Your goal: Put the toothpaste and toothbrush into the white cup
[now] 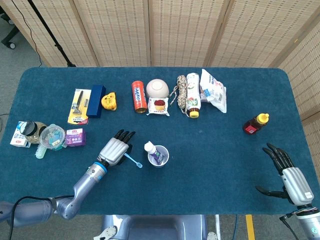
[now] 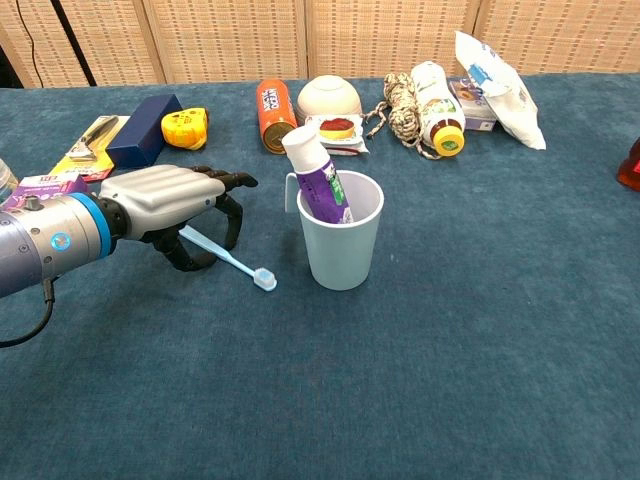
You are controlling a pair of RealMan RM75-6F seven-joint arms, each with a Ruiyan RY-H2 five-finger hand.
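Half of task being judged done: toothpaste tube [image 2: 318, 180] is standing inside white cup [image 2: 341, 243], cap up.
Toothbrush [image 2: 231, 260] is lying flat on counter [image 2: 450, 350], handle end under left hand [image 2: 165, 200], brush head beyond fingertips, toward cup.
Left hand is being held arched over handle, fingers apart, nothing gripped yet.
Right hand [image 1: 292, 180] is being kept spread, holding nothing, well apart.
Left to do: toothbrush grasped, lifted, dropped into cup.
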